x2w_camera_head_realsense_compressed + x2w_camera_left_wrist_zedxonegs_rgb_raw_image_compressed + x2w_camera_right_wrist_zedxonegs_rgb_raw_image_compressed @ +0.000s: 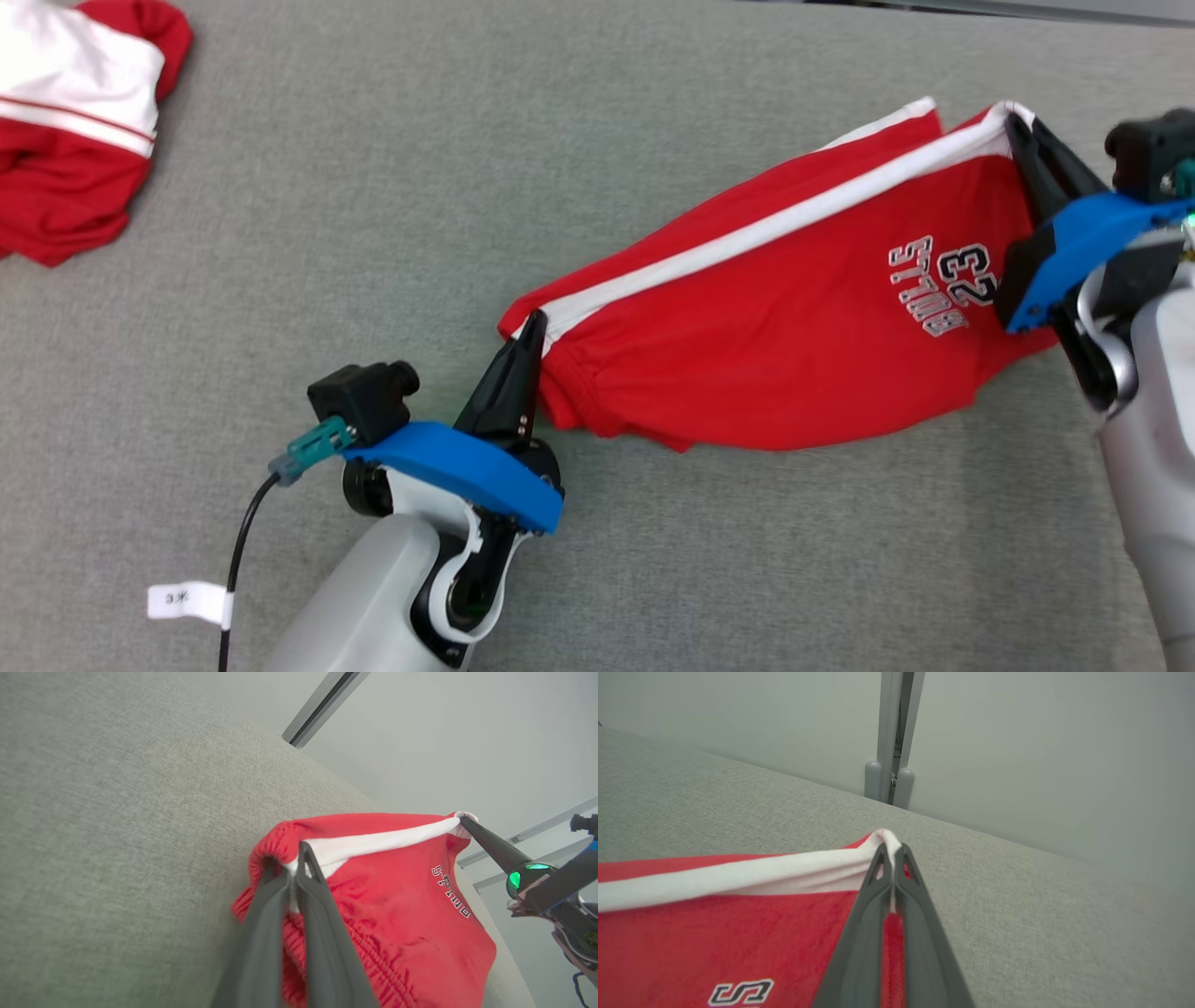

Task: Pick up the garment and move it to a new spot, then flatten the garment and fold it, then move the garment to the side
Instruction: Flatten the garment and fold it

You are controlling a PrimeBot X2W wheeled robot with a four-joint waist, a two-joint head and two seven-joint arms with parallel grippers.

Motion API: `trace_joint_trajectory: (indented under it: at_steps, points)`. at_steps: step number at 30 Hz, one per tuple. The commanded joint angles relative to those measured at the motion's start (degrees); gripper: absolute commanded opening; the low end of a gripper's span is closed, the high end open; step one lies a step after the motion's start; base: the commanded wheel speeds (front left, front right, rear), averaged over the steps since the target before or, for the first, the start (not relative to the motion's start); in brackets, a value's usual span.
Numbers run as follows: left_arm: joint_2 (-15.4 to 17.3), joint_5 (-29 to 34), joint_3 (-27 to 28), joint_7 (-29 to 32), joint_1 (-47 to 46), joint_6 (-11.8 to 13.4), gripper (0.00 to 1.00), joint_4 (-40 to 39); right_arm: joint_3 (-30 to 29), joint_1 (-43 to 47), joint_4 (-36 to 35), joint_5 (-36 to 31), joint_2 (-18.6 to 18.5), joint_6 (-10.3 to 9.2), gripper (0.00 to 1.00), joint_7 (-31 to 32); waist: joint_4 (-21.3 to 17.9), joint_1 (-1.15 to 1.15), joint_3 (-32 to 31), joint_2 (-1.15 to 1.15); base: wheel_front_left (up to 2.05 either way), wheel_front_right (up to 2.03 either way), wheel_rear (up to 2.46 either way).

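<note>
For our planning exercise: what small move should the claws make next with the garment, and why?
Probably lower both together, keeping tension: left claw and right claw pinch the red garment by its white-striped edge at opposite ends; it sags.

Shorts (794, 317) span centre to right of the head view over the table (467, 140), one end low at frame centre, the other high near the right edge. Left gripper (534, 322) comes up from lower left, tips clamped on the shorts' lower-left corner; right gripper (1013, 121) comes in from the right edge, tips clamped on the upper-right corner, with the printed lettering (938, 280) just left of it. Second garment (75, 131) lies on the table in the upper left corner, well apart from the shorts; tagged cable (187, 602) at lower left, left of the left arm.
</note>
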Motion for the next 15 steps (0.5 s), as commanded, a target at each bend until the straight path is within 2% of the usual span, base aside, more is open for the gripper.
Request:
trace_joint_trajectory:
  at_steps: [1,7,8,9,10,15]
  points:
    - [-0.27,0.36,0.16,-0.14,-1.38,-0.36,0.0,0.92,0.5,-2.18,1.92,0.69,-0.47,-0.01,0.0,-0.05,1.71,-0.02,1.66,0.0,0.0,0.0,0.0]
    - [-2.1,0.48,-0.09,-0.83,-4.7,-0.64,0.0,5.18,3.38,-9.06,11.75,1.58,-0.46,-0.01,0.0,-0.9,2.79,-0.02,2.64,0.0,0.0,0.0,0.0]
    - [-2.35,0.47,-0.17,-0.97,-5.06,-0.59,0.28,5.6,3.65,-9.87,13.06,1.75,-0.33,-0.01,0.33,-1.25,2.82,-0.02,2.69,0.0,0.0,0.0,0.0]
    - [-2.52,0.39,-0.35,-0.86,-5.3,-0.56,0.61,5.96,3.97,-10.69,14.35,1.67,-0.29,-0.01,0.86,-1.72,2.83,-0.02,2.71,0.0,0.0,0.0,0.0]
    - [-2.74,-0.05,-0.5,-0.48,-5.37,-0.61,1.0,6.18,4.21,-11.36,15.57,1.62,-0.21,-0.01,1.0,-2.22,2.82,-0.02,2.67,0.0,0.0,0.0,0.0]
    - [-2.53,-0.36,-1.21,0.28,-4.44,-0.68,1.0,4.3,5.53,-14.0,20.55,1.96,0.17,-0.01,1.0,-4.36,2.49,-0.02,1.89,0.0,0.0,0.0,0.0]
